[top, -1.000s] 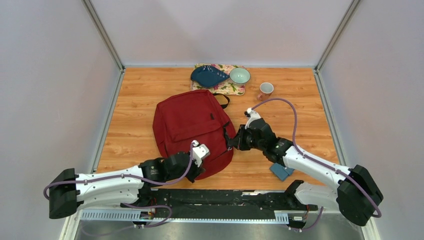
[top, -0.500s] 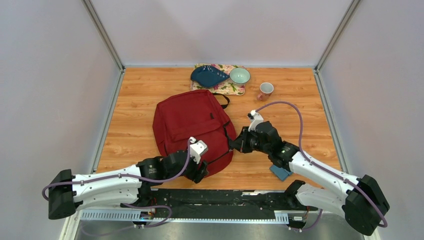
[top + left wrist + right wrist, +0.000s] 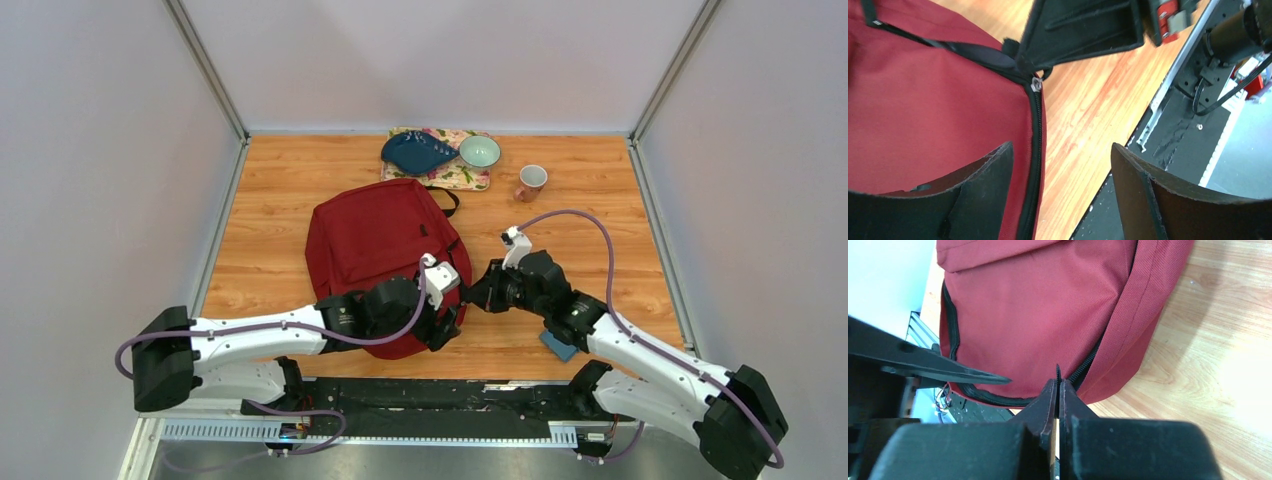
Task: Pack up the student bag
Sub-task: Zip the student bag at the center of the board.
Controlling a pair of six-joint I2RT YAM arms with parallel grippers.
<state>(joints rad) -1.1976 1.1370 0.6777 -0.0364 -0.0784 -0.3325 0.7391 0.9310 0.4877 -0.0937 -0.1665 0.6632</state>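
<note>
A large dark red fabric backpack [image 3: 375, 235] is lying flat on the wooden surface [image 3: 280, 200], about midway between the left and right edges, with its black top loop pointing toward the far edge and its rounded bottom reaching close to the near edge.

The left pincer [image 3: 1060, 150] is hovering over the bag's near right corner with its jaws spread wide and nothing between them. In the left wrist view one finger [image 3: 983, 175] is sitting above the red fabric and the other is sitting above bare wood, so the black zip line along the bag's edge is running between them. A small silver zip slider [image 3: 1036, 84] is showing just beyond the fingertips.

The right pincer [image 3: 1058, 385] is coming in from the right edge side and is meeting the bag at its right flank – its jaws are pressed together on a thin black tab [image 3: 1058, 371] that is sticking up at the zip line. The two pincers are sitting close together at this same corner.

Along the far edge a floral mat [image 3: 455, 178] is carrying a dark blue leaf-shaped dish [image 3: 415, 152] and a pale green bowl [image 3: 479, 151]; a pink mug [image 3: 531, 180] is standing just to its right. A small blue wallet [image 3: 557, 345] is lying near the near edge – partly covered by the right arm.
</note>
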